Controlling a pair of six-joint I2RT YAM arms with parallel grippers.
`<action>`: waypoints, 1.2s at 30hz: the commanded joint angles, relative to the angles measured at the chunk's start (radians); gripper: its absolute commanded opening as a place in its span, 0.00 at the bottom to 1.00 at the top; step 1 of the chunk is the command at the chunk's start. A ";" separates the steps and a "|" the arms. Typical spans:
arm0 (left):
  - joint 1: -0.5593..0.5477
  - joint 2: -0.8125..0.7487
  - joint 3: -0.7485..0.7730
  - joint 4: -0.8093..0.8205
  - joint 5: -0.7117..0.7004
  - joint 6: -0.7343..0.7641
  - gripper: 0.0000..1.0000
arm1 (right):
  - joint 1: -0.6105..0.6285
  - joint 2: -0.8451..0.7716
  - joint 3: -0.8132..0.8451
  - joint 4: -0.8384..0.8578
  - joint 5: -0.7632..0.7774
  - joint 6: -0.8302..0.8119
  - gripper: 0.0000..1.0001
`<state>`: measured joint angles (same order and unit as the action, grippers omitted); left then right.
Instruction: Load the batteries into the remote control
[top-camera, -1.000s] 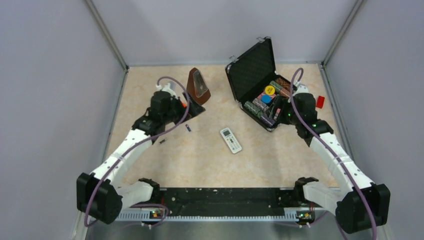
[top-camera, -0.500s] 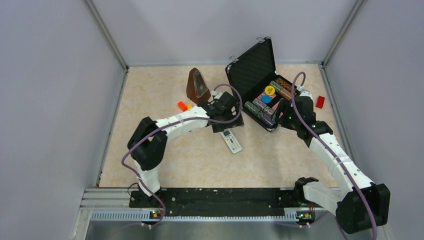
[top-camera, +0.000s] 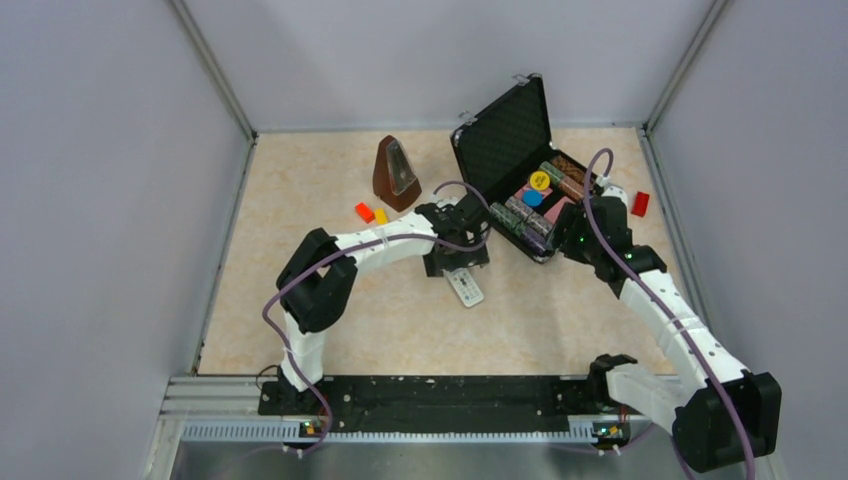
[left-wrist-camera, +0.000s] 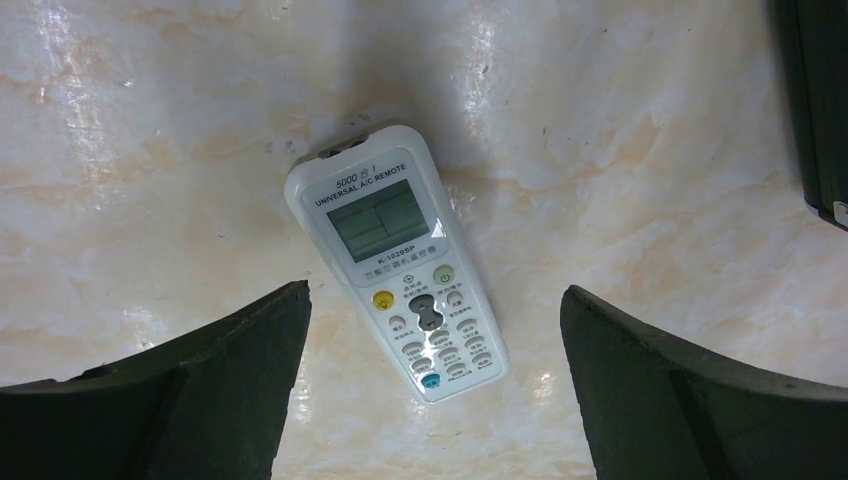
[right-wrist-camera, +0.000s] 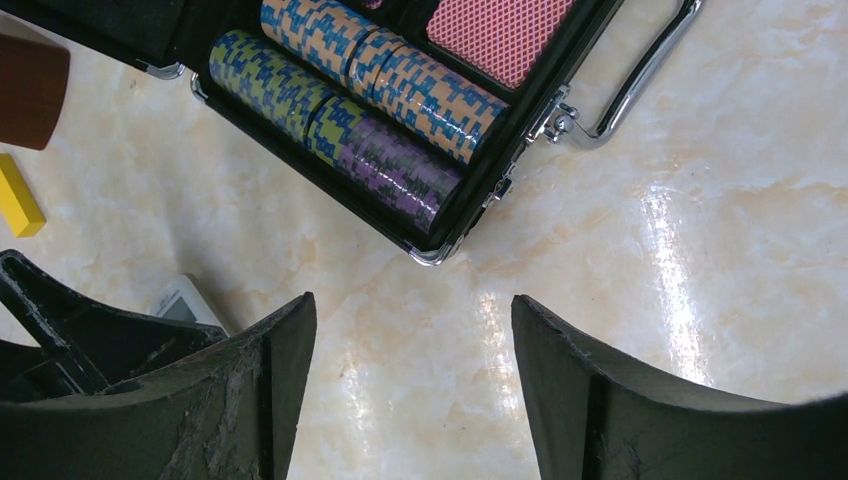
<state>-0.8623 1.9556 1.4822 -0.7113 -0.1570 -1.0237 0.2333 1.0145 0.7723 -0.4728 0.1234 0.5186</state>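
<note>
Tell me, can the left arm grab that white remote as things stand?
Probably yes. The left end effector hangs open right over the remote control, which lies face up below the gap between its fingers, nothing on top of it. The black case sits off to one side.

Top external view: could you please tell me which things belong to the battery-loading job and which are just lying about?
Belongs to the job:
- remote control, face up under the open left gripper
- batteries: not visible in these views

Just lying about:
- metronome
- open poker chip case
- red block and yellow block by the metronome
- another red block right of the case
</note>
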 joint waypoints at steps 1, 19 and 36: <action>0.001 0.038 0.060 -0.036 -0.037 -0.041 0.98 | 0.004 0.005 0.001 0.015 0.012 0.002 0.71; 0.009 0.197 0.180 -0.137 -0.128 -0.051 0.70 | 0.004 0.043 0.028 0.028 -0.031 -0.009 0.70; 0.044 -0.036 0.108 0.107 -0.044 0.119 0.00 | 0.003 0.030 -0.014 0.266 -0.544 -0.073 0.78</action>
<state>-0.8516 2.1021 1.6226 -0.7540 -0.2386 -0.9596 0.2333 1.0763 0.7719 -0.3939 -0.1299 0.4824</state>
